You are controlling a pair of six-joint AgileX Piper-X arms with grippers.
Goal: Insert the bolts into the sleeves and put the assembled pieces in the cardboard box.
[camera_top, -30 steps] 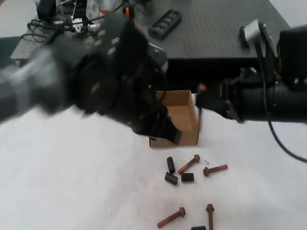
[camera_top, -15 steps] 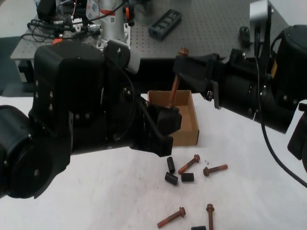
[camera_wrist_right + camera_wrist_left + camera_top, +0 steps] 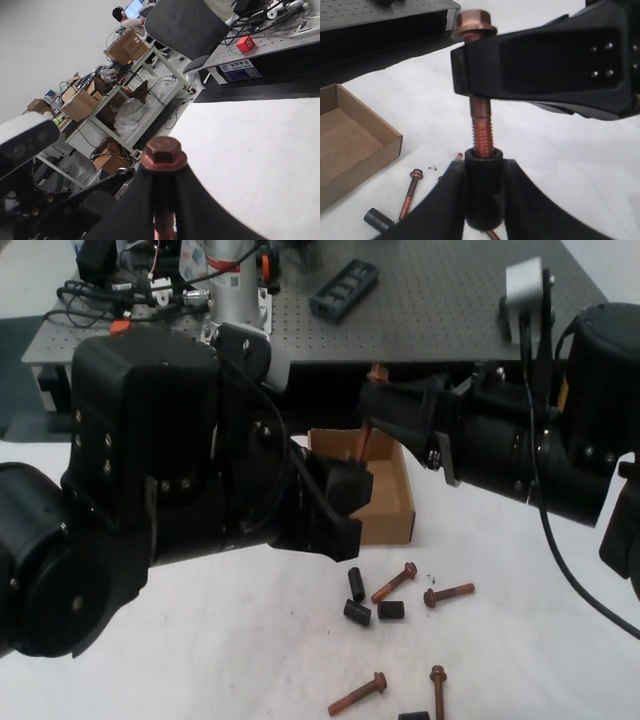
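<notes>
A copper bolt (image 3: 481, 132) stands upright with its threaded tip entering a black sleeve (image 3: 484, 187). My left gripper (image 3: 484, 169) is shut on the sleeve, and my right gripper (image 3: 477, 70) is shut on the bolt just under its hex head (image 3: 472, 24). In the high view the two meet above the cardboard box (image 3: 385, 528): the left gripper (image 3: 347, 490) below, the right gripper (image 3: 374, 412) above, with the bolt (image 3: 364, 445) between them. The right wrist view shows the bolt head (image 3: 164, 154) between my right gripper's (image 3: 163, 186) fingers.
On the white cloth in front of the box lie several loose bolts (image 3: 394, 583) (image 3: 449, 592) (image 3: 357, 694) and several black sleeves (image 3: 356, 583) (image 3: 391, 610). A black perforated bench (image 3: 450, 300) with cables and a tray stands behind. The big left arm body (image 3: 150, 500) covers the left half.
Both arms swung in from a blur and brought bolt and sleeve together. Over the last half second the right gripper came down, lowering the bolt toward the sleeve.
</notes>
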